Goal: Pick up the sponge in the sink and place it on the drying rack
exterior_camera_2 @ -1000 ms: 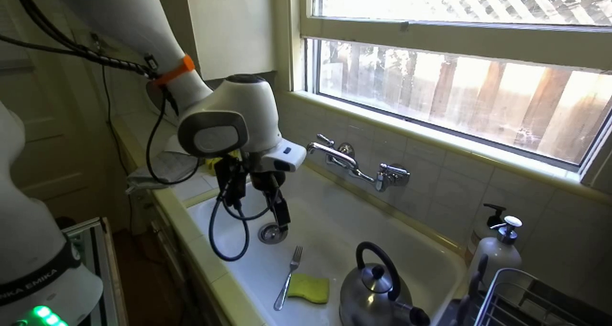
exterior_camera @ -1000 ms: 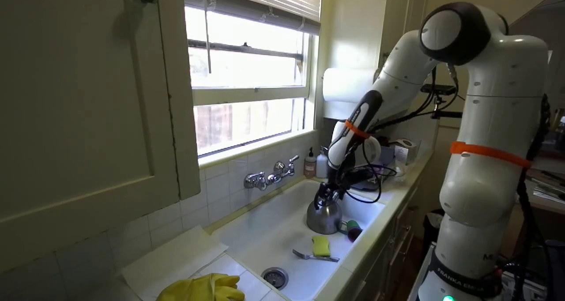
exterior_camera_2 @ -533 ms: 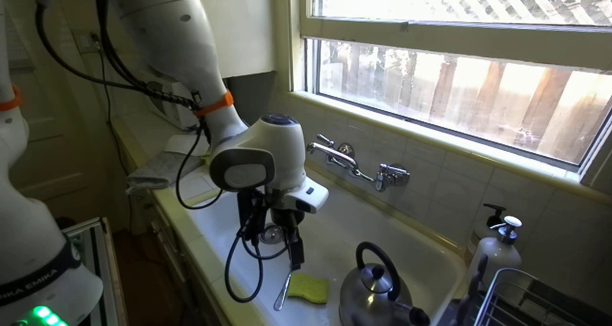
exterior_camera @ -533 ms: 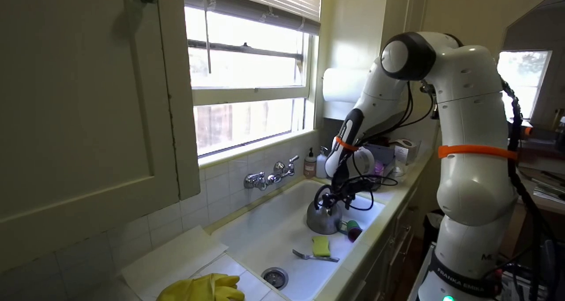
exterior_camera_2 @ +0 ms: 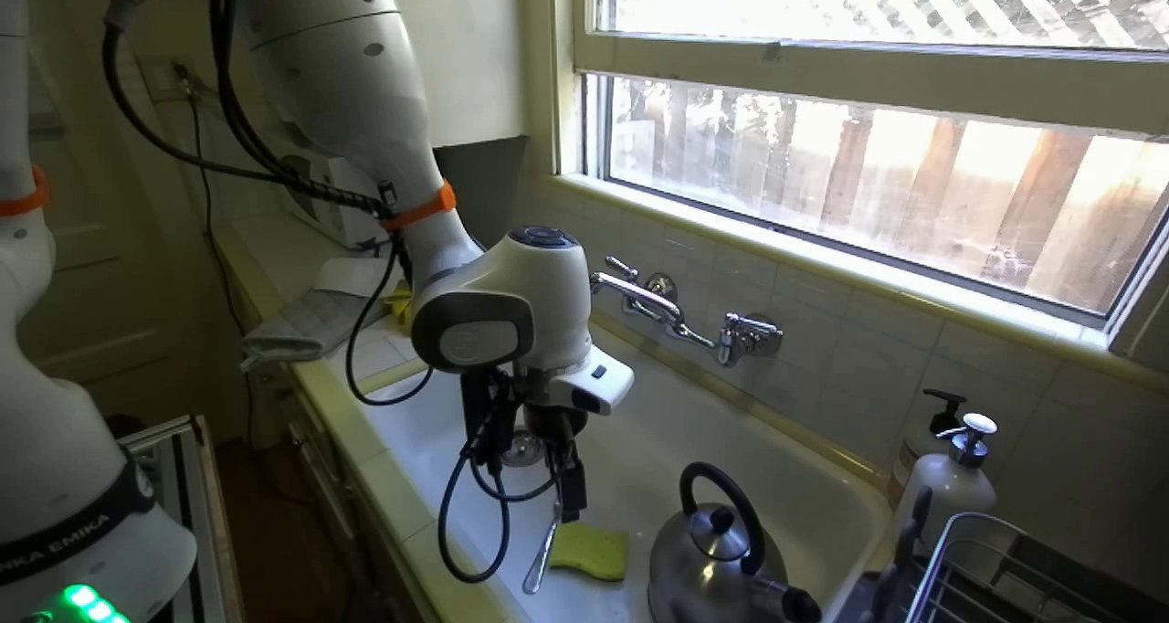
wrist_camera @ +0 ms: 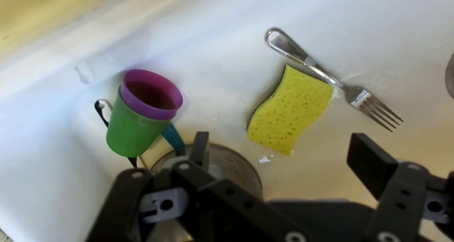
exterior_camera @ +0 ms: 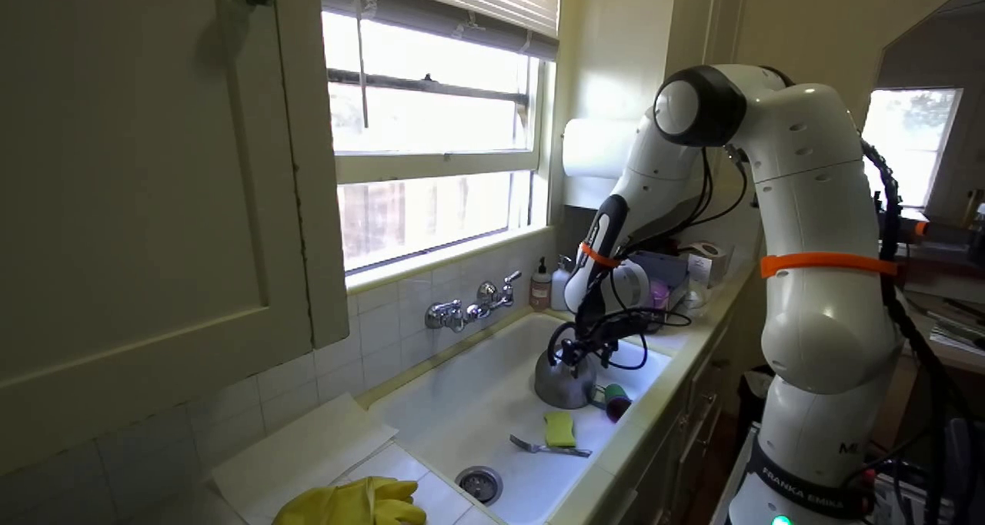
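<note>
The yellow sponge [wrist_camera: 291, 110] lies flat on the floor of the white sink [wrist_camera: 212, 54], and shows in both exterior views [exterior_camera: 559, 429] [exterior_camera_2: 592, 552]. My gripper [wrist_camera: 283, 151] is open and empty, with its fingers wide apart. It hangs above the sink, over the side of the sponge near the kettle in the wrist view. In an exterior view its fingertips [exterior_camera_2: 571, 502] stand above and just beside the sponge, in front of the fork. The wire drying rack [exterior_camera_2: 939, 554] is at the lower right, partly cut off by the frame edge.
A metal kettle [exterior_camera_2: 717, 564] stands in the sink close to the sponge. A fork [wrist_camera: 321, 71] lies against the sponge's other side. Stacked green and purple cups [wrist_camera: 134, 128] lie beyond the kettle. A faucet [exterior_camera_2: 653, 303] juts from the wall. Soap bottles [exterior_camera_2: 950, 486] stand near the rack.
The arm has come down and moved toward the sponge and the kettle, most of it in the first half second and only slightly since. The sponge, fork and kettle have not moved.
</note>
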{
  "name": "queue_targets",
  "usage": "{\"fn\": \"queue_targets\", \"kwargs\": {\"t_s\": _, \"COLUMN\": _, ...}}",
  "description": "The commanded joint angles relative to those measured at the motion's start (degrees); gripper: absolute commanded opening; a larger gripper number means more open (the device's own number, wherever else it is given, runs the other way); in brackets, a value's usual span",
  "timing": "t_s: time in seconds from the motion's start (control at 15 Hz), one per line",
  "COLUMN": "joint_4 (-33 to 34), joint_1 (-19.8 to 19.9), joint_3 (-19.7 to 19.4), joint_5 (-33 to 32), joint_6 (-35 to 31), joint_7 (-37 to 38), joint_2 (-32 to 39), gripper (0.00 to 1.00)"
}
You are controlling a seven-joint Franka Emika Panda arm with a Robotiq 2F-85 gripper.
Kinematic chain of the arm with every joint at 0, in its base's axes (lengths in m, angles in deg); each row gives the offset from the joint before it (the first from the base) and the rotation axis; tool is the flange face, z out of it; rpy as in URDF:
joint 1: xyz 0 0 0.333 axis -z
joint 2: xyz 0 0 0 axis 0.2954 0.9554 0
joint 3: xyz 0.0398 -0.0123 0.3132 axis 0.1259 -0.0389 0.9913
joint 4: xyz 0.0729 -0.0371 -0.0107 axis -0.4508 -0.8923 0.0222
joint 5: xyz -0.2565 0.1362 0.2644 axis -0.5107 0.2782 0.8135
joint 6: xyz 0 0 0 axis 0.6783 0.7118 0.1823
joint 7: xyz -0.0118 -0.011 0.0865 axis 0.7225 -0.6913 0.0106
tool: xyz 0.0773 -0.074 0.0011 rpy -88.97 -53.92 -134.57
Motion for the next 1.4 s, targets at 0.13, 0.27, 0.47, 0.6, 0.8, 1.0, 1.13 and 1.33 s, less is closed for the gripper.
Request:
{"fn": "queue_targets", "kwargs": {"t_s": 0.13, "joint_4": 3.55, "joint_1": 3.06, "joint_3": 4.41, "joint_5": 5.08, "joint_6": -0.48, "joint_7": -0.73, "joint_2": 4.30, "gripper": 1.00}}
{"fn": "queue_targets", "kwargs": {"t_s": 0.27, "joint_4": 6.28, "joint_1": 4.83, "joint_3": 7.10, "joint_5": 7.74, "joint_6": -1.52, "joint_7": -1.33, "joint_2": 7.45, "gripper": 1.00}}
{"fn": "queue_targets", "kwargs": {"t_s": 0.47, "joint_4": 10.88, "joint_1": 1.64, "joint_3": 4.32, "joint_5": 5.28, "joint_6": -1.69, "joint_7": 1.97, "joint_2": 12.71, "gripper": 1.00}}
{"fn": "queue_targets", "kwargs": {"t_s": 0.6, "joint_4": 14.98, "joint_1": 0.87, "joint_3": 3.90, "joint_5": 4.96, "joint_6": -0.77, "joint_7": 2.90, "joint_2": 16.83, "gripper": 1.00}}
{"fn": "queue_targets", "kwargs": {"t_s": 0.8, "joint_4": 20.69, "joint_1": -0.10, "joint_3": 4.20, "joint_5": 4.88, "joint_6": -0.05, "joint_7": 3.56, "joint_2": 22.76, "gripper": 1.00}}
{"fn": "queue_targets", "kwargs": {"t_s": 1.0, "joint_4": 25.87, "joint_1": -2.82, "joint_3": 2.65, "joint_5": 4.63, "joint_6": 1.81, "joint_7": 6.08, "joint_2": 28.13, "gripper": 1.00}}
{"fn": "queue_targets", "kwargs": {"t_s": 1.13, "joint_4": 28.46, "joint_1": -4.37, "joint_3": 1.76, "joint_5": 4.35, "joint_6": 2.34, "joint_7": 7.20, "joint_2": 31.04, "gripper": 1.00}}
{"fn": "queue_targets", "kwargs": {"t_s": 1.33, "joint_4": 32.23, "joint_1": -8.08, "joint_3": -1.21, "joint_5": 3.89, "joint_6": 2.74, "joint_7": 10.09, "joint_2": 35.57, "gripper": 1.00}}
